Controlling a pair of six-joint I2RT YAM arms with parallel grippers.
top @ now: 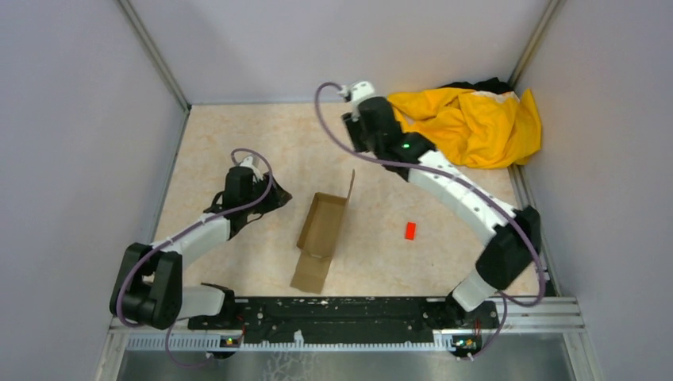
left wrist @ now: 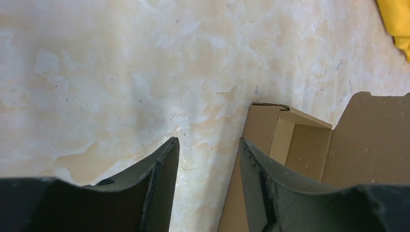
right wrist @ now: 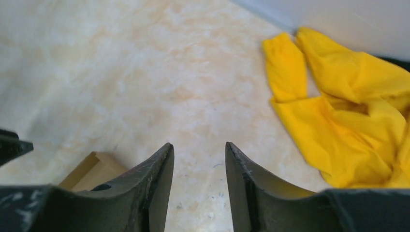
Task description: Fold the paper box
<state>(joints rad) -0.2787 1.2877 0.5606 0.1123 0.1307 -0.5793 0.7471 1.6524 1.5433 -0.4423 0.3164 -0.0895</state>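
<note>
The brown paper box (top: pixel 324 230) lies mid-table as a partly folded open tray. One flap stands up at its far right end and one lies flat toward the near edge. My left gripper (top: pixel 278 198) is open and empty just left of the box. In the left wrist view (left wrist: pixel 208 140) bare table shows between the fingers, and the box wall (left wrist: pixel 300 145) sits by the right finger. My right gripper (top: pixel 353 131) is open and empty, raised beyond the box's far end. In its wrist view (right wrist: pixel 198 144) a box corner (right wrist: pixel 92 169) shows at lower left.
A crumpled yellow cloth (top: pixel 468 123) lies at the back right corner, and also shows in the right wrist view (right wrist: pixel 338 121). A tiny red block (top: pixel 410 230) sits right of the box. Grey walls enclose the table on three sides.
</note>
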